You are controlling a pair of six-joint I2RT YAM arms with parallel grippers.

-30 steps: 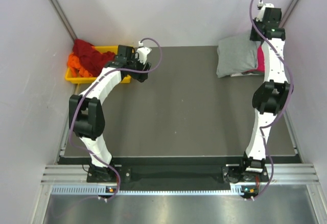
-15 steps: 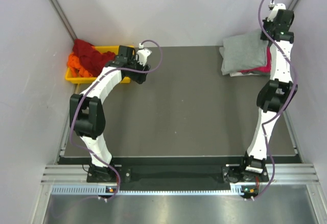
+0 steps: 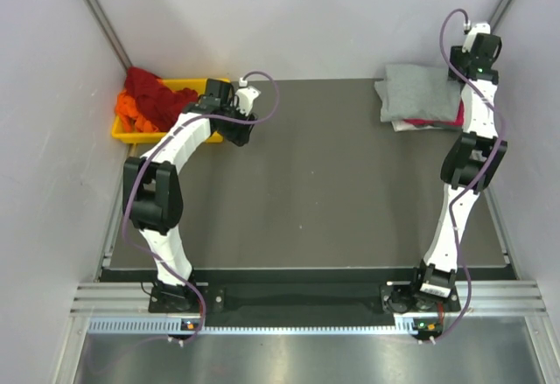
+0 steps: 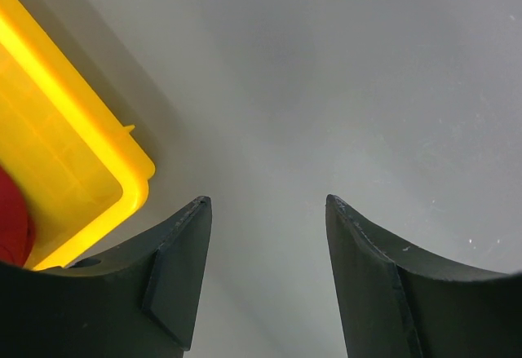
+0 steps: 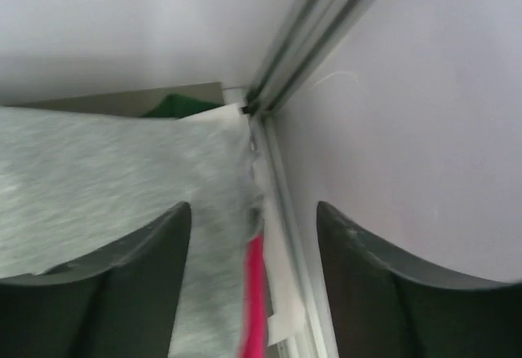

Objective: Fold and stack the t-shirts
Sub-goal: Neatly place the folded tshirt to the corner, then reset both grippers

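Note:
A folded light grey t-shirt (image 3: pixel 420 91) lies on top of a magenta-pink t-shirt (image 3: pixel 429 123) at the table's far right corner. My right gripper (image 3: pixel 475 62) hovers open just past the stack's right edge, holding nothing. The right wrist view shows the grey cloth (image 5: pixel 98 170) and a pink edge (image 5: pixel 254 293) between its open fingers (image 5: pixel 147 252). Dark red (image 3: pixel 153 87) and orange (image 3: pixel 131 106) t-shirts are heaped in the yellow tray (image 3: pixel 131 130). My left gripper (image 3: pixel 238 132) is open and empty over bare table, beside the tray's corner (image 4: pixel 81 130).
The tray sits against the left wall at the far left. Some white cloth or paper (image 5: pixel 281 293) lies under the pink shirt, by the metal corner rail (image 5: pixel 326 15). A side wall stands close beside the right arm.
My right gripper has opened and let go of the grey t-shirt, which has settled flat on the pink one. The right arm has swung back toward the far corner. The left arm barely moved.

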